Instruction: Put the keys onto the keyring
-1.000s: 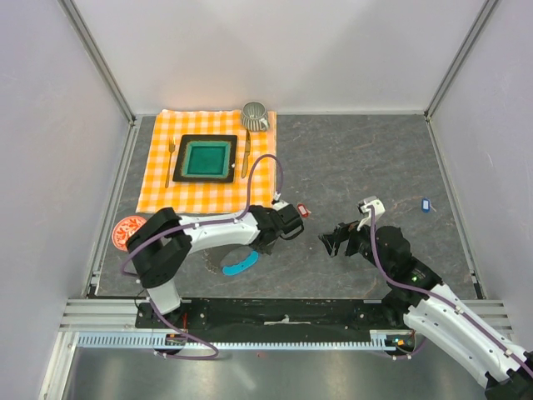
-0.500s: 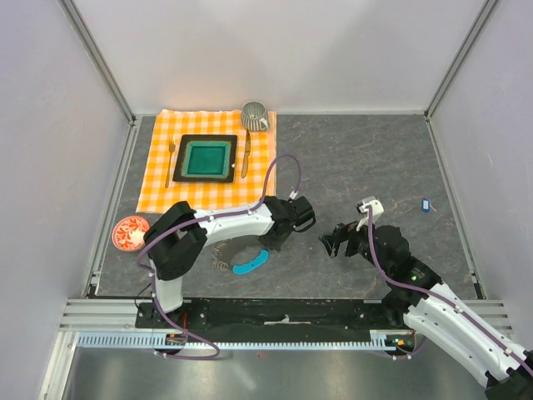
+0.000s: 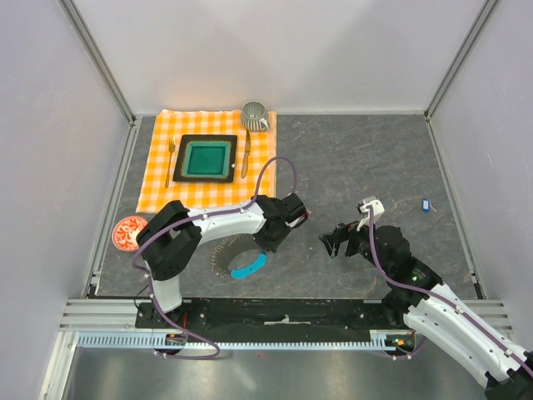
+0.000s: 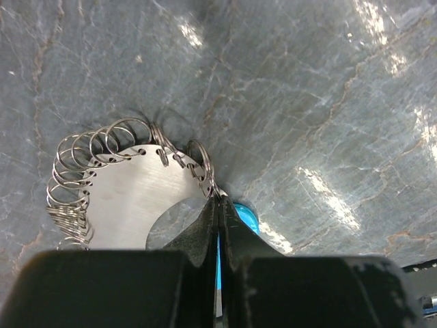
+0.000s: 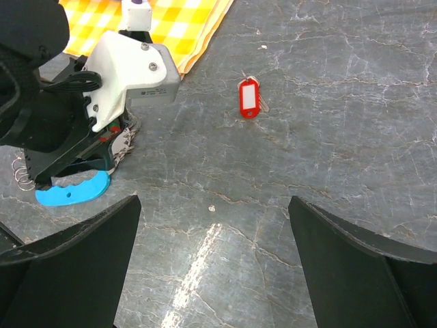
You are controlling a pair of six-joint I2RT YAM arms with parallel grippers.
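Top external view: the left tool [image 3: 268, 243] is low in the middle of the frame, over the grey bench [image 3: 358, 158]. It is squeezed shut. The keyring [image 3: 226, 250] lies right beside it, on its left side and touching it. The keyring's light-blue strip [image 3: 248, 267] curves just under the tool.

In the left wrist view, the two black fingers [image 4: 198, 239] meet at their tips, right on the edge of the keyring. A thin line of blue shows in the slit between them, so the tool has a pinch on the keyring. The shiny flat part and a row of small wire loops fan out to the upper left of the tips.

The right tool [image 3: 333, 244] is a bit to the right of the left one. It is open as wide as it goes and holds nothing. In the right wrist view, the red key [image 5: 250, 98] lies flat on the bench. It is in the upper middle of the frame, well above the gap between the two fingers and apart from both.

The blue key [image 3: 425, 203] lies far off at the right side of the top view, well apart from both tools.

An orange checked cloth [image 3: 212, 187] is in the upper left, and a red saucer [image 3: 129, 232] sits at the left edge.
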